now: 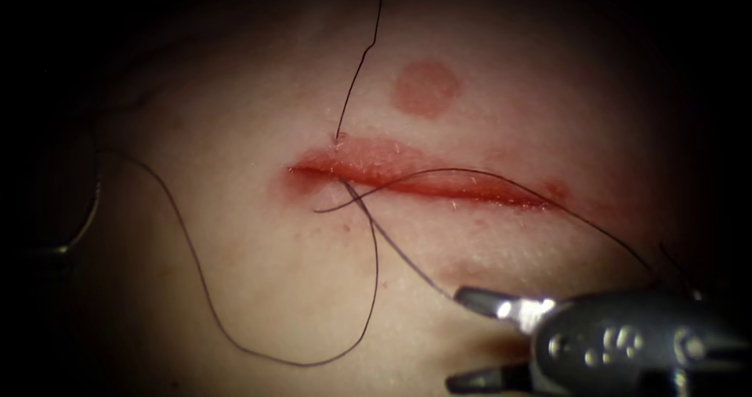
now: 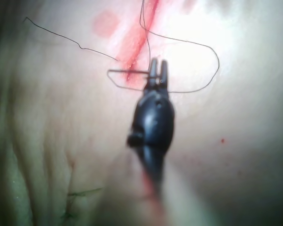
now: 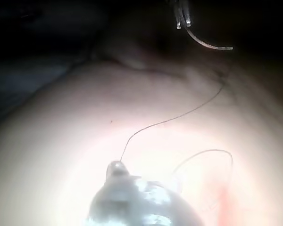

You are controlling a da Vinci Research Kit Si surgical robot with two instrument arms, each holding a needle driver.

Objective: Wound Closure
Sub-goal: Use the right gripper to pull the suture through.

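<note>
left tool [image 2: 158, 70] clamped on needle [image 2: 127, 71] near one end, clear of tissue [image 1: 258, 272], toward left edge | thread [image 1: 454, 170] through left end of cut [image 1: 423, 184], no knot seen, rest gaping | right tool [image 1: 462, 338] spread wide, empty, bottom edge

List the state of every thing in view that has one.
Left arm's dark pincer: shut on the needle, near one end of its curve.
Right arm's dark metal pincer: open, holding nothing.
Curved steel needle: out of the tissue, left of the cut.
Thin dark thread: slack, stitched through the cut's left end.
Red cut in pale tissue: gaping, unclosed.
</note>
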